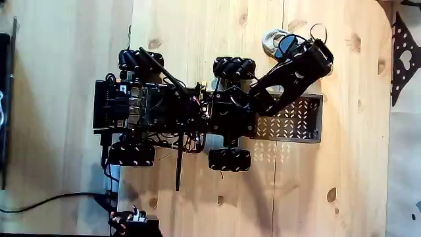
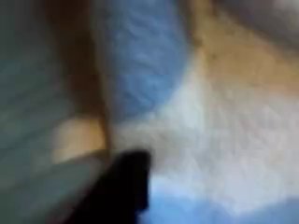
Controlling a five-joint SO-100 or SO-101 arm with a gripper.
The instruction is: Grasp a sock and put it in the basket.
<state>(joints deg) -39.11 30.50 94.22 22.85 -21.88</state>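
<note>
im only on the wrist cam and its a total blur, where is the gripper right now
Observer: In the fixed view the gripper is over the sock, on the wood floor just above the front wheel in that picture.
Operator: is the sock in the basket yet
Observer: No. The basket sits at the right end of the wheeled robot, and the sock lies outside it, toward the top of the picture.
Operator: are the jaws closed on it
Observer: I cannot tell; the arm's dark end covers part of the sock, so the fingers are hidden.
</note>
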